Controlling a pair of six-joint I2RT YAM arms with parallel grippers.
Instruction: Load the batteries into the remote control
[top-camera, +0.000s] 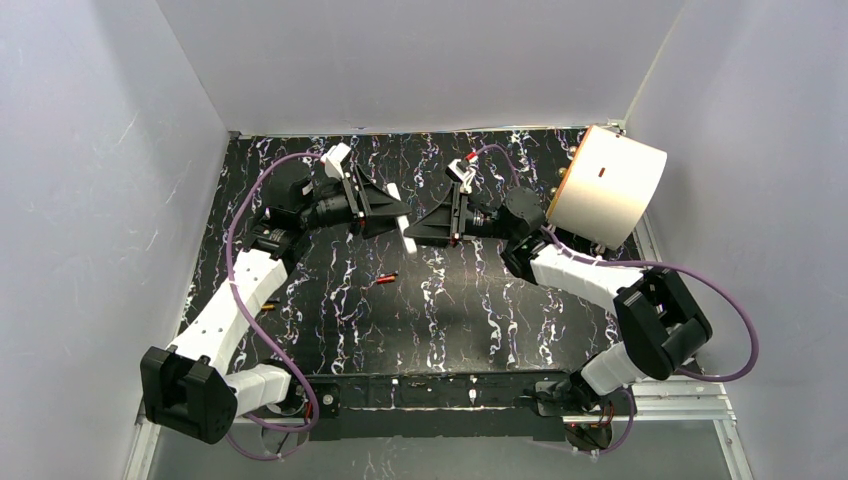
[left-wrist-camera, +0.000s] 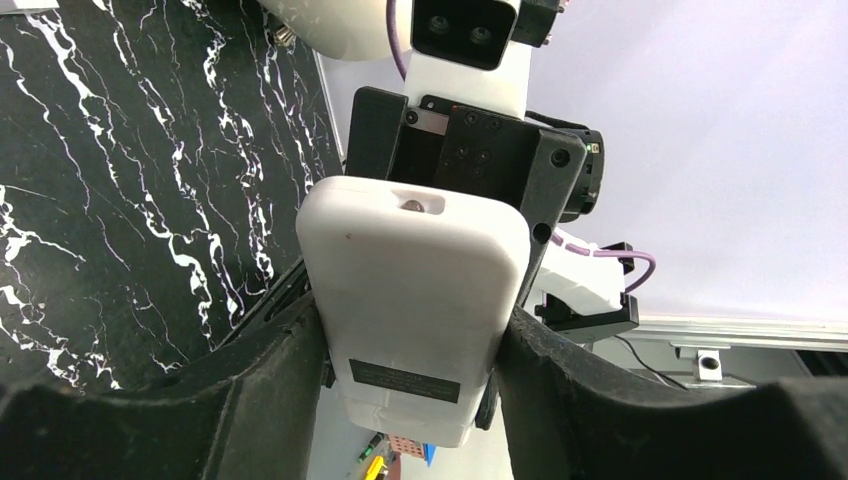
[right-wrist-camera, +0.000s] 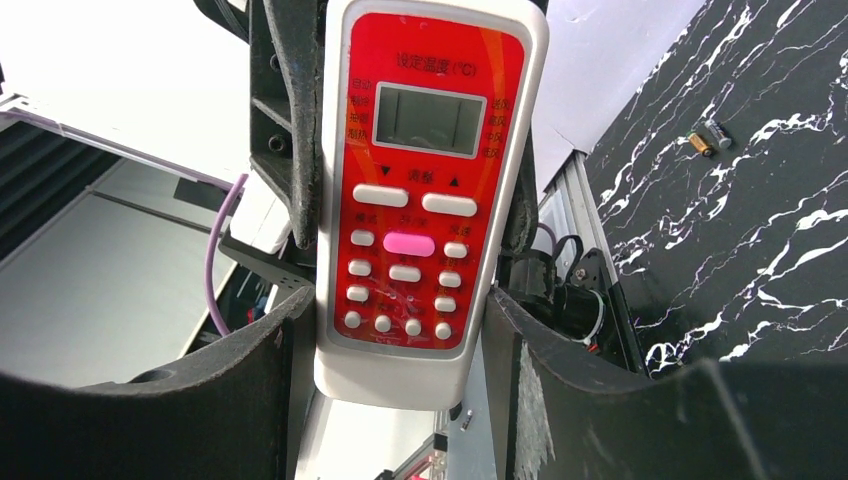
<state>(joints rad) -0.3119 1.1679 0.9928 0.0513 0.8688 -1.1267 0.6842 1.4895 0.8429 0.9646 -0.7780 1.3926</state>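
The right hand (right-wrist-camera: 400, 300) was clamped on the long edges of the remote control (right-wrist-camera: 432, 200), whose red keypad faced its camera. The left hand (left-wrist-camera: 410, 300) pressed on the same edges from the back, and together they held it above the table (top-camera: 480, 310). The batteries (top-camera: 386, 278) lay on the table below, in close pairs. They looked small, smooth and liable to roll, so best pinched across mid-barrel. The remote seemed light, rigid plastic.

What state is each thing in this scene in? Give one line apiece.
remote control: held in the air between both grippers, display blank.
left gripper: shut on the remote control.
right gripper: shut on the remote control.
batteries: lying loose, not yet loaded.
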